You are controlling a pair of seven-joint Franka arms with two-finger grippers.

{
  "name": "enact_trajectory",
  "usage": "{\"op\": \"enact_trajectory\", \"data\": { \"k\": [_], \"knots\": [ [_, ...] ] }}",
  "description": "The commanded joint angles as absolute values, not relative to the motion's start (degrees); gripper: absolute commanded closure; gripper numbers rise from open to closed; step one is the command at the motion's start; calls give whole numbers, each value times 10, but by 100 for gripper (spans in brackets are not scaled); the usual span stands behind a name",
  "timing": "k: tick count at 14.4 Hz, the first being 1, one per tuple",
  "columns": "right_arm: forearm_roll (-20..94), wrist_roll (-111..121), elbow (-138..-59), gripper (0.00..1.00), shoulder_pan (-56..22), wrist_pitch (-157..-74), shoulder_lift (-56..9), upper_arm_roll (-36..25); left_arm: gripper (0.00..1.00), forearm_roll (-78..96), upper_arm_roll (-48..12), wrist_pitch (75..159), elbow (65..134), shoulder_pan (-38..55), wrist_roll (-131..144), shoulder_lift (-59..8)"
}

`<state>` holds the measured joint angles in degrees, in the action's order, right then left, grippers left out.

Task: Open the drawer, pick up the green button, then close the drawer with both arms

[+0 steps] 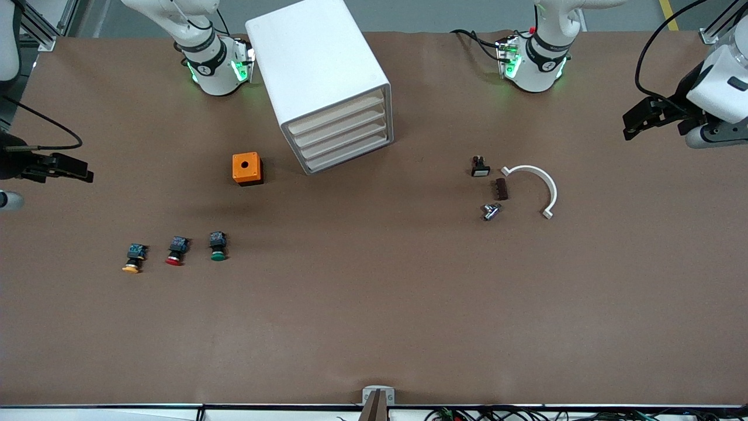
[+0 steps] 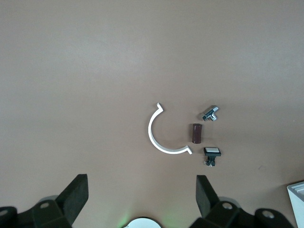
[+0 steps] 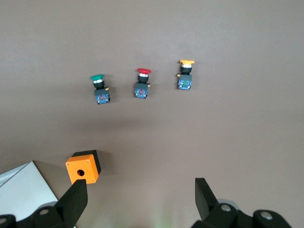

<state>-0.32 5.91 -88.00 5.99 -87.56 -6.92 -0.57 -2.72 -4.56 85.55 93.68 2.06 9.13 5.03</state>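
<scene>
The white cabinet (image 1: 318, 70) stands between the two arm bases, and its four cream drawers (image 1: 345, 137) are all shut. The green-capped button (image 1: 218, 246) lies on the table nearer the front camera than the orange box, beside a red-capped and a yellow-capped one. It also shows in the right wrist view (image 3: 99, 88). My right gripper (image 1: 79, 171) is open and empty over the right arm's end of the table. My left gripper (image 1: 634, 121) is open and empty over the left arm's end. Both show open in their wrist views: the left gripper (image 2: 142, 199) and the right gripper (image 3: 141, 202).
An orange box with a round hole (image 1: 247, 168) sits beside the cabinet. The red-capped button (image 1: 176, 250) and the yellow-capped button (image 1: 134, 258) lie beside the green one. A white arc (image 1: 540, 187), a brown cylinder (image 1: 501, 189), a metal part (image 1: 491, 211) and a small white-capped switch (image 1: 480, 166) lie toward the left arm's end.
</scene>
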Motion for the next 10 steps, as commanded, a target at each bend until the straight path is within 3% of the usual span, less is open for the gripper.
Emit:
{"op": "enact_trajectory", "data": {
  "k": [1,10],
  "knots": [
    [-4,61,-841,0,64,-862,-88,-3,0,-19,-42,884,988,22,78,92],
    [-5,63,-840,0,46,-844,-54,-2,0,-19,-45,887,1002,22,78,104]
  ]
}}
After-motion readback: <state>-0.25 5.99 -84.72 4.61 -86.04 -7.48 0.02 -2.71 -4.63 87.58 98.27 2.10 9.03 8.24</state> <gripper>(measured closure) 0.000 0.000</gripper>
